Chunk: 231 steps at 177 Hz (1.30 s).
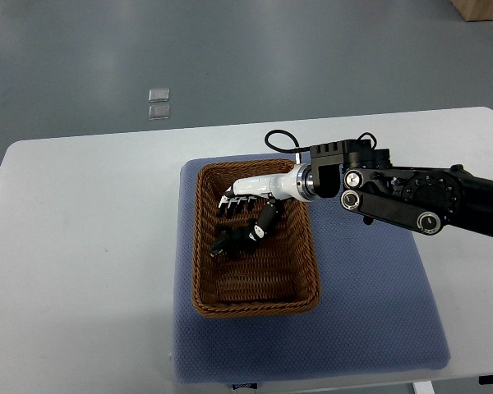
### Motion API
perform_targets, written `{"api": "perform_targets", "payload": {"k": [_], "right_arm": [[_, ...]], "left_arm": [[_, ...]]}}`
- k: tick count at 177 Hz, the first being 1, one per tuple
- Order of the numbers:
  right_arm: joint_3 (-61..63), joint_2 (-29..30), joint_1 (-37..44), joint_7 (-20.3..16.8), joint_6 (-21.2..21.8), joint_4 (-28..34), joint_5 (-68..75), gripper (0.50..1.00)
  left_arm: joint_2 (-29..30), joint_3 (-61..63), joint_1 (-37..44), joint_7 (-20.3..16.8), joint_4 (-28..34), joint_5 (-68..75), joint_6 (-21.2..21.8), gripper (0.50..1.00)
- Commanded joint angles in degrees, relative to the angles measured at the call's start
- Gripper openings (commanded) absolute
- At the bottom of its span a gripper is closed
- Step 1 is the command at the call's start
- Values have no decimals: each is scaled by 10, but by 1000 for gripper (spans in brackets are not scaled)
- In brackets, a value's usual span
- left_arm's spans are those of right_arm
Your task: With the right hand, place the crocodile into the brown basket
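**Ana:** Top view first. Where does the arm sit?

**Ben:** The right arm [427, 201] comes in from the right edge, a black jointed limb with round silver-ringed pivots, lying nearly level across the picture. A black cable [283, 141] loops up near its wrist. The right hand [251, 209] reaches leftward over the brown basket [300, 271], white shell on the back of the palm, black fingers [267, 220] pointing down and to the left into the basket.

**Ana:** Is it gripping something?

**Ben:** The fingers look curled downward, and there is a dark shape under them, low in the basket's upper left part. That may be the crocodile [224, 243], but it is black against black fingers, so I cannot tell whether the hand grips it or merely hovers over it.

**Ana:** And the surfaces?

**Ben:** The basket is woven wicker, rectangular with rounded corners and a thick braided rim. It rests on a blue-grey pad [370, 312] with a fine dotted weave. The pad lies on a smooth white table [82, 246] with rounded corners. Beyond the table is a grey floor [230, 57], where two small clear squares [158, 103] lie one just behind the other.
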Motion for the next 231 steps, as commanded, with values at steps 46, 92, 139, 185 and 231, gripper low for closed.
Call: {"api": "perform_targets", "payload": {"k": [46,92,139,185,231], "right_arm": [[68,-26,4,7,1,-1,13,897],[249,-62,-57,17,-1,-9,169,899],[499,-12,-193,64,-4,-52,359,899],[606,58,-266,75,-1,-124,579,923],[609,83,-279,124,3,-179,650,928]], "left_arm": [[0,-1,0,0,0,0,0,1000],[0,1,0,0,0,0,0,1000],[0,1,0,0,0,0,0,1000],[0,1,0,0,0,0,0,1000],[0,2,0,0,0,0,0,1000]]}}
